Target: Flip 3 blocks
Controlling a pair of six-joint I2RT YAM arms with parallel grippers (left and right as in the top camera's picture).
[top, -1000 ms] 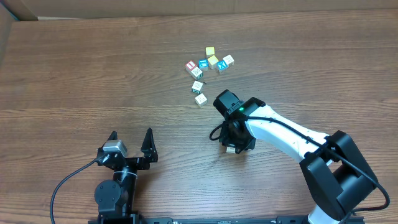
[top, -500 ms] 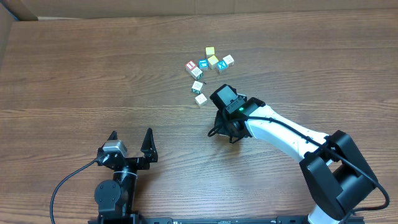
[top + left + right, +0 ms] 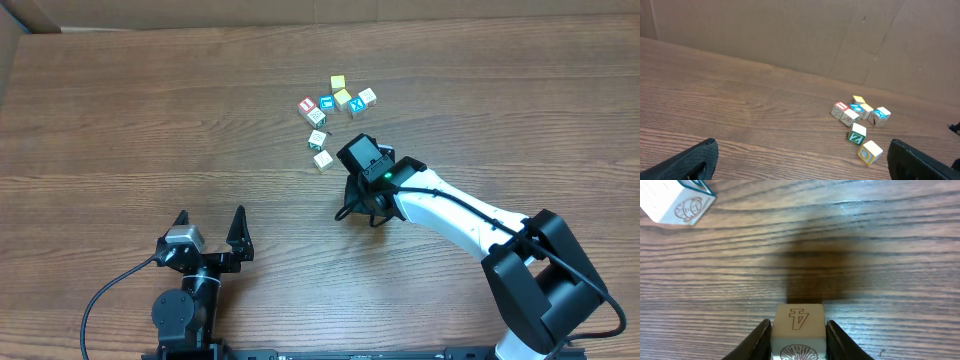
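Note:
A pale cream block (image 3: 800,322), printed with a "4" on one face and a shell on another, sits between the fingers of my right gripper (image 3: 799,332), which is shut on it just above the wood. From overhead the right gripper (image 3: 368,205) hides that block. Two more cream blocks (image 3: 317,139) (image 3: 323,159) lie just beyond it; the nearer one's corner shows in the right wrist view (image 3: 675,202). My left gripper (image 3: 210,232) rests open near the front edge, far from every block, with nothing between its fingers (image 3: 685,162).
A cluster of several cubes lies further back: a red-faced one (image 3: 307,104), two yellow-topped ones (image 3: 338,82), and a blue cube with a white X (image 3: 357,108). A cardboard wall (image 3: 790,35) stands behind the table.
My right gripper has moved away from the front edge toward the loose blocks, carrying the cream block, and has barely shifted in the last half second. The left arm has not moved.

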